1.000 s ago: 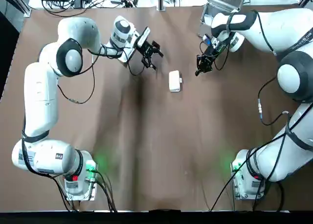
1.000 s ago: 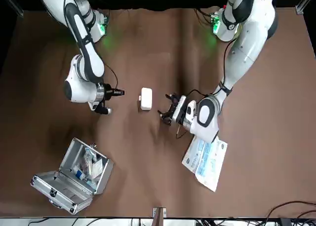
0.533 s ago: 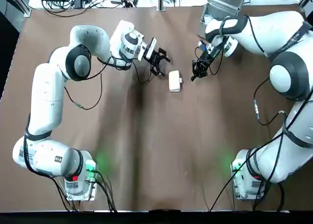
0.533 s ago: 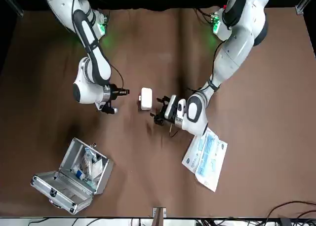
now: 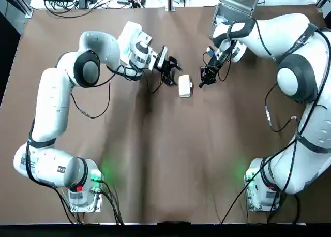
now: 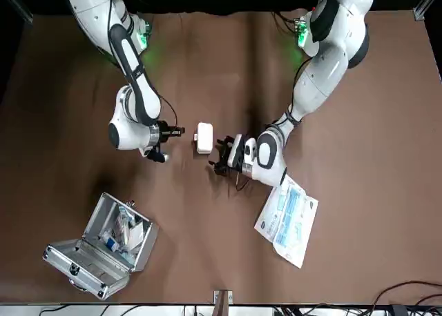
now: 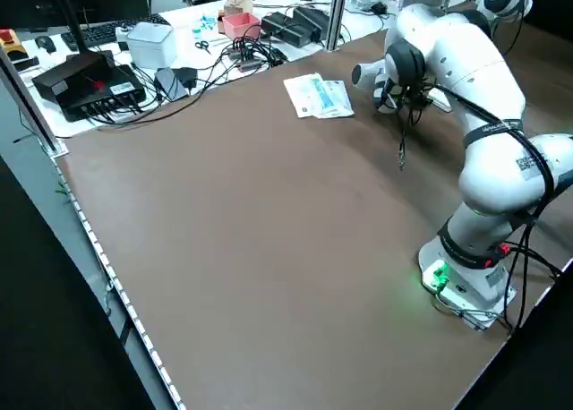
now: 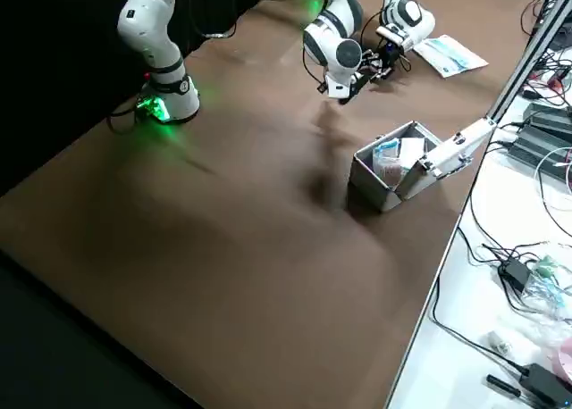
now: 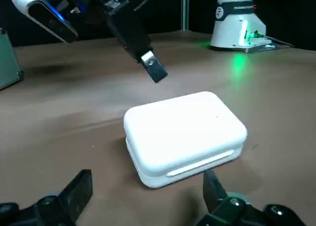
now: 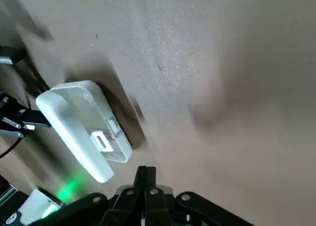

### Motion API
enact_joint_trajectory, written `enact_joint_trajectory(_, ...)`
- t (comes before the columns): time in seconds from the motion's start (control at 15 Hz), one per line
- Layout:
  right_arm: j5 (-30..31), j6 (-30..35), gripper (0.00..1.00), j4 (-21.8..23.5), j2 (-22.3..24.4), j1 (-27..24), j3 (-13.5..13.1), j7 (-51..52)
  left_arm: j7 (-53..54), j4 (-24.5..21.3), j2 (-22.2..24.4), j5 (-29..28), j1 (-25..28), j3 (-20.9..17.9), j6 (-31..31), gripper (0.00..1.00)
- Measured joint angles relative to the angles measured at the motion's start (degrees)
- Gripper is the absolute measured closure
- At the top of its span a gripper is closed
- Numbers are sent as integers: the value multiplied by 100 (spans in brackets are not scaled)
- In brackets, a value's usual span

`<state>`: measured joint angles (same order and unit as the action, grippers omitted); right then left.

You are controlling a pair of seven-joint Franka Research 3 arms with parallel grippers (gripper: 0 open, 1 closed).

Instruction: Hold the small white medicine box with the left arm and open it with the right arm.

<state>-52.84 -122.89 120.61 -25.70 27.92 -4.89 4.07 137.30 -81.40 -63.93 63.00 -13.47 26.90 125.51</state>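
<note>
moved: both arms closed in on the small white medicine box (image 5: 184, 85) over the last second. left gripper (image 5: 170, 73) slid in from the upper left of the top view, right gripper (image 5: 205, 79) came down from the upper right.
box: hasn't budged. lying flat on the brown table (image 5: 155, 154), upper middle of the top view, lid still down.
left jaws: spread wide. box sits just ahead of the fingertips (image 9: 79, 191), not between them yet, nothing touching.
right jaws: pinched together on nothing. tip is just beside the side of the box with the little latch (image 10: 102, 139), but still apart from it.
what it means: approach looks about done imo. no hold yet, so the opening part hasn't started.
next (my guess): left has to push forward, straddle the box and clamp before right pokes that latch, otherwise the box probably just skates away.
other stuff: open metal case (image 6: 103, 243) lower left of the front view, paper packet (image 6: 286, 219) lower right, both well clear.
</note>
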Motion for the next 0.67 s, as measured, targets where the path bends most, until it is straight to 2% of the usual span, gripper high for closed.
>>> enact_joint_trajectory(0.27,-116,-9,99,-67,-111,56,0,1,0,0,-55,296,-157,-1,155,2)
enact_joint_trajectory(0.67,-241,-245,99,-220,-362,214,0,1,28,1,-147,309,-227,-15,162,2)
